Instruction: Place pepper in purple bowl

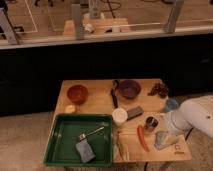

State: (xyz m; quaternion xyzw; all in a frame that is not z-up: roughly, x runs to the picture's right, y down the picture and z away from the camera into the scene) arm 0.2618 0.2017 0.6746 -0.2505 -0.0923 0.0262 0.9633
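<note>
Wooden table [100, 97], flat, rectangular. Pepper [143, 137]: slender, curved, glossy red-orange, lying near the front edge between a pale stalk [121, 147] and a crumpled grey-blue cloth [162, 139], just before a small metal can [151, 122]. Purple bowl [129, 88]: round, dark, at the back edge, well apart from the pepper, bare wood to its right. Green tray [54, 150]: raised rim, front left. White arm [196, 120]: smooth casing over the right edge. Gripper: masked beneath that casing, jaws spread wide, holding nothing.
</note>
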